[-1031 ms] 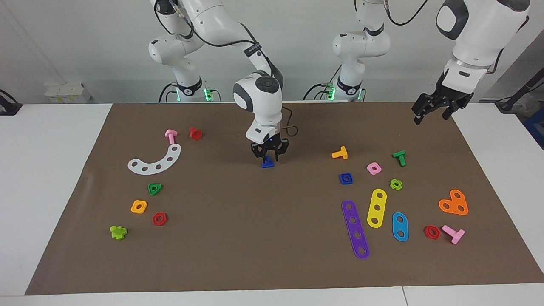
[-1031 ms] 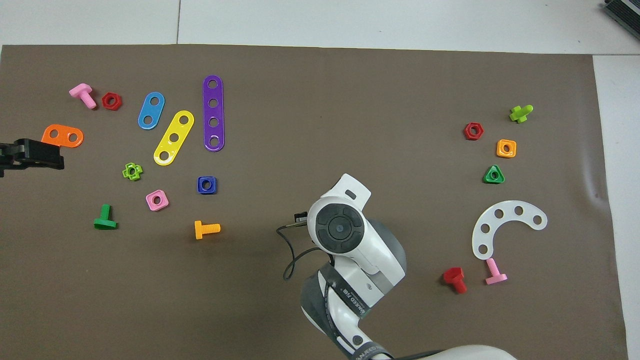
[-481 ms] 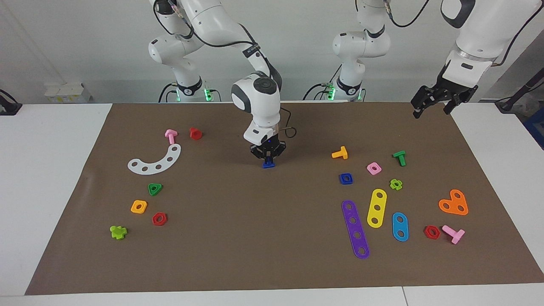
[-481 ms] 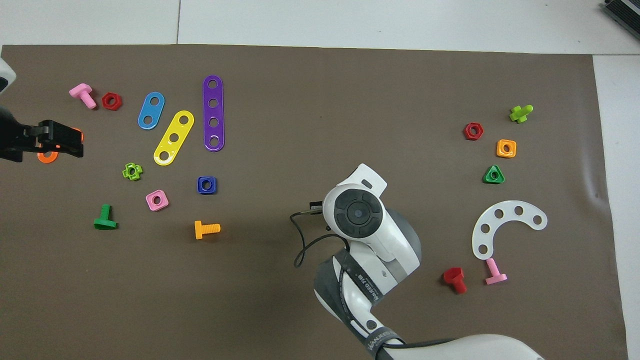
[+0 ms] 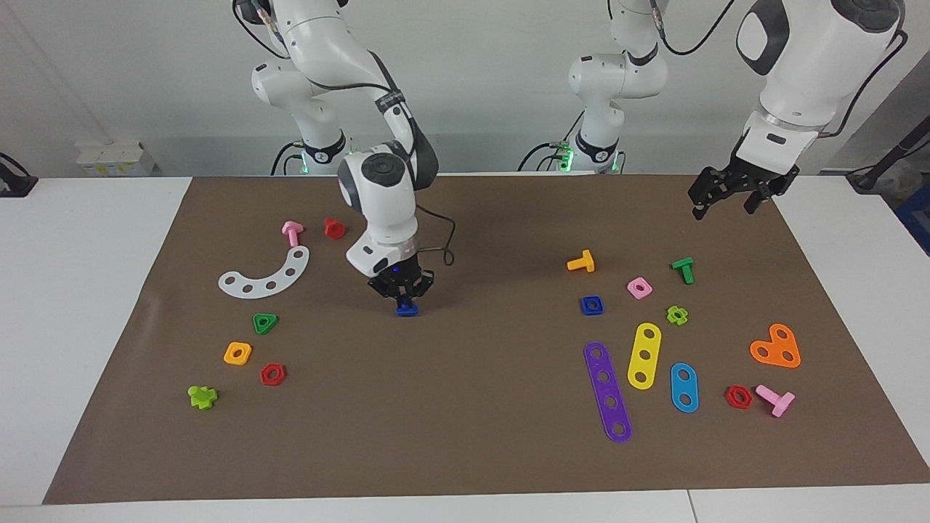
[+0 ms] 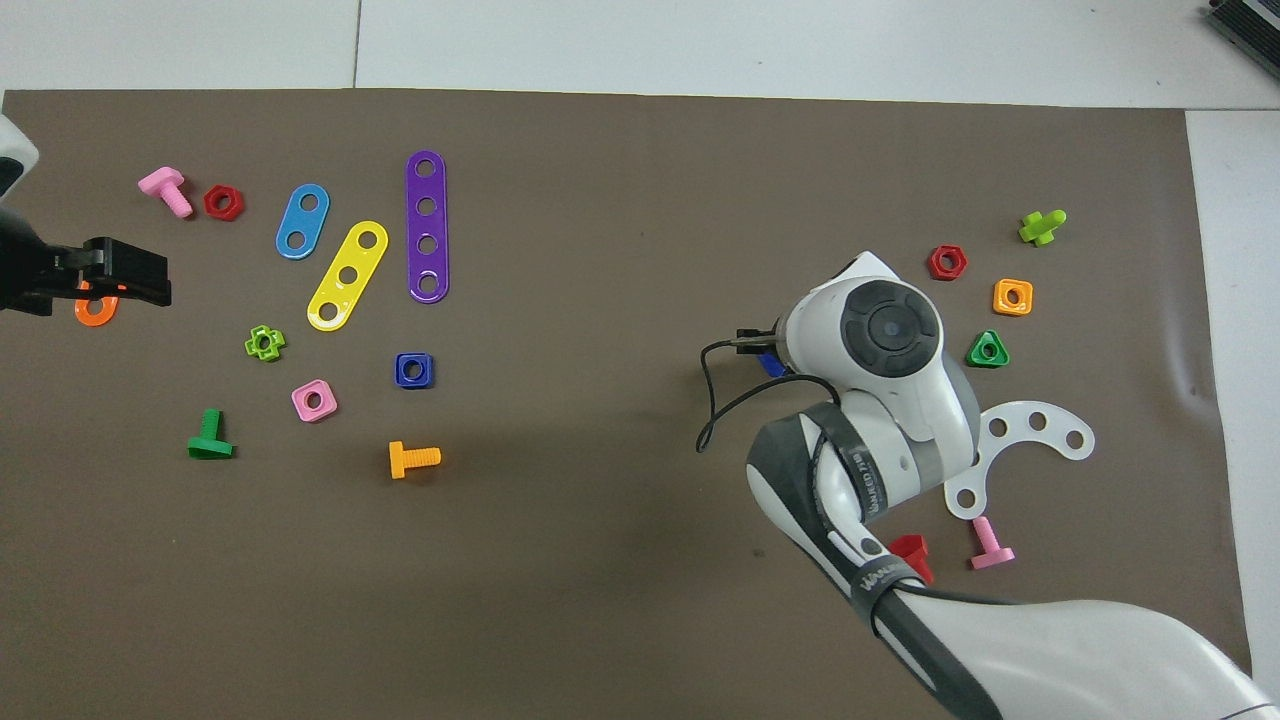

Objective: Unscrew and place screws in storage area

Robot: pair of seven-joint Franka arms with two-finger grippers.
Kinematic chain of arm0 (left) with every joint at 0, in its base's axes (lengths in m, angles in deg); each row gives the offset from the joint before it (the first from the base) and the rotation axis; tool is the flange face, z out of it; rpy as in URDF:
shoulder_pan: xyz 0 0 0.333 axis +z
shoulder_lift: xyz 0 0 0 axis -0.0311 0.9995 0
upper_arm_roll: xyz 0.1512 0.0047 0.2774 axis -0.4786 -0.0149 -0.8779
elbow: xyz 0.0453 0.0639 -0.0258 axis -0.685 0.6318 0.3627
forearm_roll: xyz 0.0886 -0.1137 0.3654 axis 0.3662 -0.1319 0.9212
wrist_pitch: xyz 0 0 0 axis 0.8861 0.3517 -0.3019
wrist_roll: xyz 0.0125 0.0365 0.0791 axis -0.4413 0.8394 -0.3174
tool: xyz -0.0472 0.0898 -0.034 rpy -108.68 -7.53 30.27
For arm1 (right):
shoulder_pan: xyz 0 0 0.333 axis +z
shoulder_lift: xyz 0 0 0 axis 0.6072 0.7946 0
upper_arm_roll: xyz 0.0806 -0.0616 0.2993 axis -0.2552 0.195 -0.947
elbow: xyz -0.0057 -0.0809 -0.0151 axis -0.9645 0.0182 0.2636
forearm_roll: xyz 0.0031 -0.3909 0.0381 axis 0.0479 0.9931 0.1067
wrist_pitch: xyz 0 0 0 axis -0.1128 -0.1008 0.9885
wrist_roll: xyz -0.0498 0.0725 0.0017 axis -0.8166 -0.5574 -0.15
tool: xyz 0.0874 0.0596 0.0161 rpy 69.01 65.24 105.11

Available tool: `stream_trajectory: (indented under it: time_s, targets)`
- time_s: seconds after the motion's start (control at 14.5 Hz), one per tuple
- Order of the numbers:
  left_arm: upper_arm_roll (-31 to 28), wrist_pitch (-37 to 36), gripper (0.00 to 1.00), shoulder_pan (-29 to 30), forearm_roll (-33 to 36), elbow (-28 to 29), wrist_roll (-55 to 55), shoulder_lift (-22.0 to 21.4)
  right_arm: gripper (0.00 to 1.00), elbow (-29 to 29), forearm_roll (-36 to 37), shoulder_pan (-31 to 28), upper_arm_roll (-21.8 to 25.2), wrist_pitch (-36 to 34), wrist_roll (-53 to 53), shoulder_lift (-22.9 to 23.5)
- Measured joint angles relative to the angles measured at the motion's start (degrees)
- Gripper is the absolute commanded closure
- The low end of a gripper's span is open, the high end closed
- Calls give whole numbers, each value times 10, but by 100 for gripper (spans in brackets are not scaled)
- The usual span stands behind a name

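Note:
My right gripper (image 5: 405,296) is shut on a royal-blue screw (image 5: 407,309) and holds it low over the middle of the brown mat. In the overhead view only an edge of the screw (image 6: 770,362) shows beside the right wrist. The storage area (image 5: 259,350) is bare mat between a green triangular nut (image 5: 265,323), an orange square nut (image 5: 237,353) and a red hexagonal nut (image 5: 272,374). It lies toward the right arm's end, also seen in the overhead view (image 6: 982,303). My left gripper (image 5: 721,196) is open and empty, raised over an orange heart plate (image 6: 93,308).
A white curved plate (image 5: 266,275), a pink bolt (image 5: 292,232) and a red bolt (image 5: 334,228) lie near the right arm. A lime bolt (image 5: 203,396) lies past the nuts. A blue square nut (image 5: 592,305), coloured strip plates (image 5: 607,391) and several bolts lie toward the left arm's end.
My right gripper has closed on the blue screw and carried it toward the right arm's end, closer to the three nuts. My left gripper has shifted slightly over the orange plate.

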Motion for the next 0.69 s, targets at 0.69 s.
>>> stream_trajectory:
  time_s: [0.69]
  targets:
    - [-5, -28, 0, 2, -12, -43, 0, 8, 64, 0, -23, -135, 0, 22, 95, 9]
